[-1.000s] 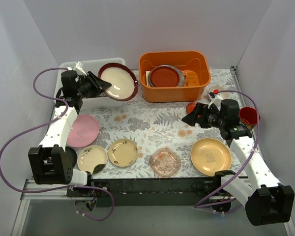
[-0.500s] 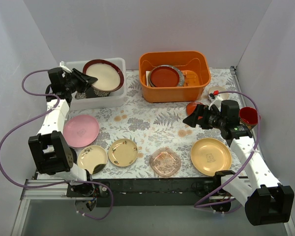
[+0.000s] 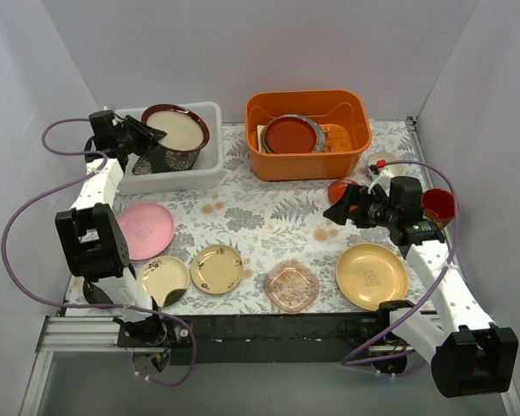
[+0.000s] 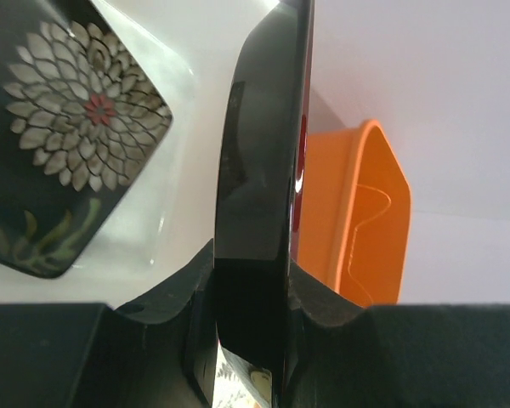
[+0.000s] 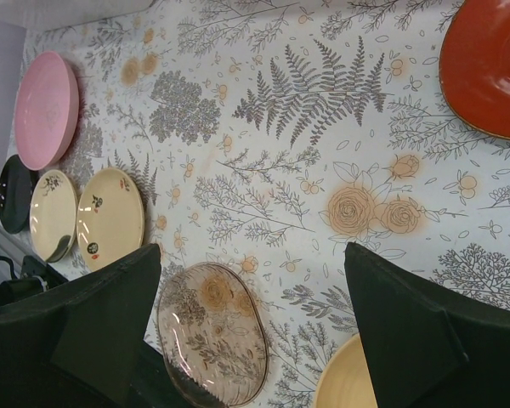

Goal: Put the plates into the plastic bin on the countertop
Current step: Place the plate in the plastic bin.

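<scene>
Left hand [image 4: 248, 293] pinching dark-rimmed glossy round plate [image 3: 175, 130] above white translucent plastic bin [image 3: 210, 166]; black square floral plate [image 4: 68, 127] inside. Right hand [image 5: 253, 285] spread, empty. Pink round plate [image 3: 145, 230], gold round plate [image 3: 372, 276], others outstanding on fern-print worktop [image 3: 269, 217].

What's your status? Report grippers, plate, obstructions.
Left gripper shut on dark-rimmed plate, tilted over plastic bin. Right gripper open, empty, above countertop. Black floral plate lies in bin beneath; no other obstruction seen.
</scene>
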Motion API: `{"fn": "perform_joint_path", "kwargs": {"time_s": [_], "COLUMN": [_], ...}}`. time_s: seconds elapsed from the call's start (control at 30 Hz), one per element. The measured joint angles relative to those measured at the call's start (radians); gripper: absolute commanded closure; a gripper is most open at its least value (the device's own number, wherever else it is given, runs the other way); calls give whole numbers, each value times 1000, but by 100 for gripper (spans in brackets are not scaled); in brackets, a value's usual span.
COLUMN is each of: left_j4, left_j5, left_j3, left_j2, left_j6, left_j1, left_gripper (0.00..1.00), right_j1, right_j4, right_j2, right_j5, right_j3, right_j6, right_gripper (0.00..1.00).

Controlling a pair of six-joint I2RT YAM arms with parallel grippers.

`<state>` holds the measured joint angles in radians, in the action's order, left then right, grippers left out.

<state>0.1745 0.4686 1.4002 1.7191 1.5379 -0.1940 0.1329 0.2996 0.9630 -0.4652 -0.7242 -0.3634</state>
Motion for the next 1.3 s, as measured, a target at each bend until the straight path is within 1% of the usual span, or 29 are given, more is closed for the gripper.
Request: {"fn": "perform_joint_path", "kwargs": {"time_s": [0.27, 0.4, 0.77, 0.9, 1.2, 1.23, 1.3], "left_j4": [35, 54, 87, 88, 84, 84, 87], "left_j5": [-37, -57, -147, -176, -177, -175, -177], "left_j3": [107, 127, 129, 136, 144, 147, 158], "left_j2": [163, 218, 244, 258, 309, 309, 314], "left_j6": [-25, -35, -51, -55, -53, -53, -61], "left_j1": [-1, -1, -2, -5, -20, -21, -22], "left_gripper": [100, 100, 100, 100, 100, 99, 91], "right_j1": [-1, -1, -3, -3, -3, -3, -3], "right_j4": [0, 0, -3, -1, -2, -2, -2], "right_j2": [1, 1, 1, 1, -1, -1, -2], "right_j5": [4, 4, 3, 3, 14, 14, 14], "right_j3": [0, 0, 7, 23, 35, 35, 35], "right_j6": [-1, -1, -1, -1, -3, -3, -3], "right_gripper": [4, 4, 4, 3, 2, 2, 2]}}
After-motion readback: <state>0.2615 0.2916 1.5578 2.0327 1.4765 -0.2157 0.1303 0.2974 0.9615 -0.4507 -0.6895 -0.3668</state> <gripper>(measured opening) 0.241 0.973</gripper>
